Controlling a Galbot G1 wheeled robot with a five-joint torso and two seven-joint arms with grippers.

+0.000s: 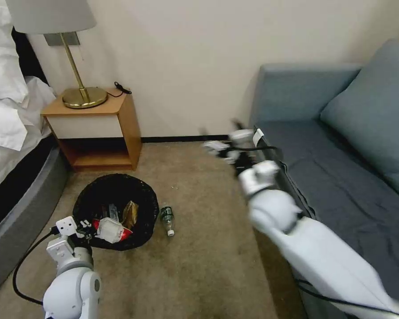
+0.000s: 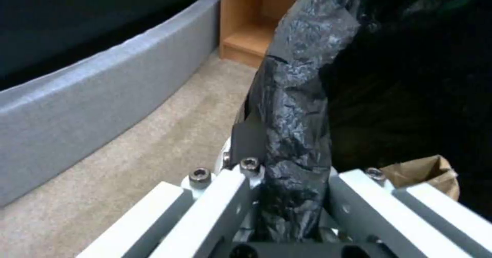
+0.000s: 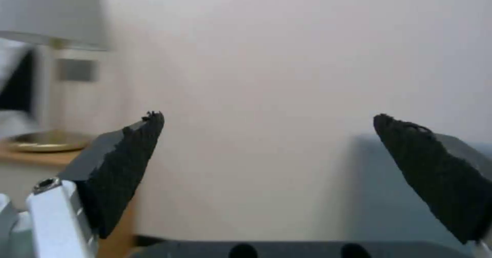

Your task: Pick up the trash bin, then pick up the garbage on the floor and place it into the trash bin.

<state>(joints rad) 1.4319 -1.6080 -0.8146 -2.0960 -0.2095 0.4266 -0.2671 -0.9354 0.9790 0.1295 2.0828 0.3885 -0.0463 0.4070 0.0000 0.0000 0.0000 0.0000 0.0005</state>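
The trash bin (image 1: 115, 195), lined with a crinkly black bag, sits low at the left over the carpet. My left gripper (image 1: 85, 229) is shut on its near rim, and in the left wrist view the bag-covered rim (image 2: 292, 135) is pinched between the fingers. Inside the bin lie a red-and-white wrapper (image 1: 111, 230), a dark wrapper and a brown paper packet (image 1: 130, 213), with the packet's corner (image 2: 425, 173) also in the left wrist view. A mini clear bottle with a green label (image 1: 166, 219) lies on the carpet just right of the bin. My right gripper (image 1: 221, 142) hangs open and empty above the carpet by the sofa's corner, its black pads (image 3: 128, 162) far apart.
A wooden nightstand (image 1: 99, 128) with a brass lamp (image 1: 82, 95) stands against the wall behind the bin. The bed's grey base (image 1: 22, 212) runs along the left. A blue-grey sofa (image 1: 341, 177) takes the right side. Open carpet lies between them.
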